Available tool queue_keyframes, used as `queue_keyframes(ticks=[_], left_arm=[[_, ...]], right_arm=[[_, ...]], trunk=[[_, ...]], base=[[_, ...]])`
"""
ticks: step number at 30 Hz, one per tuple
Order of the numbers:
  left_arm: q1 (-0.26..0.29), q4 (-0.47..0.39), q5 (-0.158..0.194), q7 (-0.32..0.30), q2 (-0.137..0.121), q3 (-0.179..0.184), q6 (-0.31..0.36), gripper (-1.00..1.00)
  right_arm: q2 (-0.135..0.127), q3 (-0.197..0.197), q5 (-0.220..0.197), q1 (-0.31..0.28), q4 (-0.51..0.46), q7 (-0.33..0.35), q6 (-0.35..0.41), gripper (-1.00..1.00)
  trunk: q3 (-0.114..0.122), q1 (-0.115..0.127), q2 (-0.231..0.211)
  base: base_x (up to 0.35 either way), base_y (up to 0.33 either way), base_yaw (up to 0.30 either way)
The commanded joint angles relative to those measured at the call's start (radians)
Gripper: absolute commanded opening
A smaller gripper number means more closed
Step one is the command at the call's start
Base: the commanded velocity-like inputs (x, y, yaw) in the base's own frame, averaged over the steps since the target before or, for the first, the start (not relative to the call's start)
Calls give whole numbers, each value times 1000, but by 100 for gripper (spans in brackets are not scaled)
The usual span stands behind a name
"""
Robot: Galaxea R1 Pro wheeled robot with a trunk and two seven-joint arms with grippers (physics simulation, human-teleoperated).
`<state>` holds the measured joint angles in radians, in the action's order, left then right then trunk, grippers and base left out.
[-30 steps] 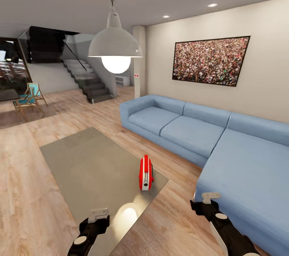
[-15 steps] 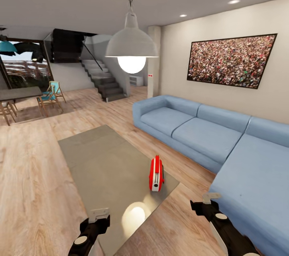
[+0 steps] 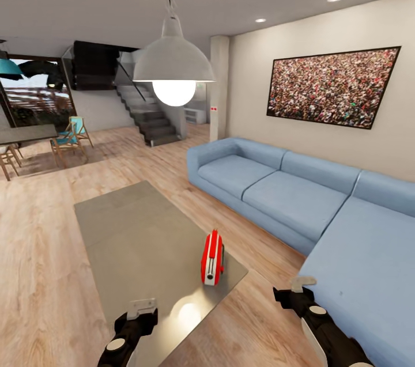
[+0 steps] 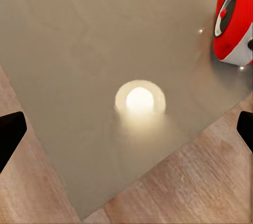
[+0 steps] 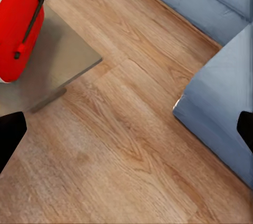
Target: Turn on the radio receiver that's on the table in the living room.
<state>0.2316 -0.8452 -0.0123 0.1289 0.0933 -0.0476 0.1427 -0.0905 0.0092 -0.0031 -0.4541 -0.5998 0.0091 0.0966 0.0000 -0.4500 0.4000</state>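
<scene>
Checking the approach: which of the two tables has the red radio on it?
The low grey glossy table right ahead; the radio stands near its sofa-side corner. The dark dining table, far left, has chairs beside it.

Counter (image 3: 132,240): grey top, glossy, mirrors the lamp's glow. Radio receiver (image 3: 212,258): smooth shiny red shell, looks plastic, white trim, thin dark handle. Floor (image 3: 40,240): light wood planks, visible grain, low sheen. Sofa (image 3: 300,200): blue cloth, matt. Pendant lamp (image 3: 173,61): white shade, smooth, metal chain.

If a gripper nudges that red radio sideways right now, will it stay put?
Probably not: the radio receiver stands tall and narrow, so it may tip. The table looks glossy, so it could slide, and it sits near the corner.
</scene>
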Motion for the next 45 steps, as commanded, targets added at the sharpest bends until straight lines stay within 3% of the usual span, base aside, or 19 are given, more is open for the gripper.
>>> queue_keyframes(ticks=[1,14,29,34,36,40,45], left_arm=[[0,0,1,0,-1,0,0,100],[0,0,3,-2,-5,-1,-1,100],[0,0,3,-2,-2,0,-7,100],[0,0,2,-1,-2,0,-30,100],[0,0,0,0,-4,0,-35,100],[0,0,-1,0,1,1,-39,100],[0,0,-1,0,4,0,-55,100]], right_arm=[[0,0,0,0,0,0,0,100],[0,0,0,0,0,0,0,100],[9,-2,1,-2,-10,-3,13,100],[70,-2,2,-13,-15,-6,30,100],[111,-2,3,-20,-15,-9,47,100],[172,-1,6,-81,-16,-11,93,100],[189,-3,-1,-216,-57,-7,234,100]], trunk=[[0,0,0],[0,0,0],[0,0,0],[0,0,0],[0,0,0],[0,0,0],[0,0,0]], base=[[210,-240,0],[201,-75,0],[11,4,0],[0,0,0],[0,0,0],[0,0,0],[0,0,0]])
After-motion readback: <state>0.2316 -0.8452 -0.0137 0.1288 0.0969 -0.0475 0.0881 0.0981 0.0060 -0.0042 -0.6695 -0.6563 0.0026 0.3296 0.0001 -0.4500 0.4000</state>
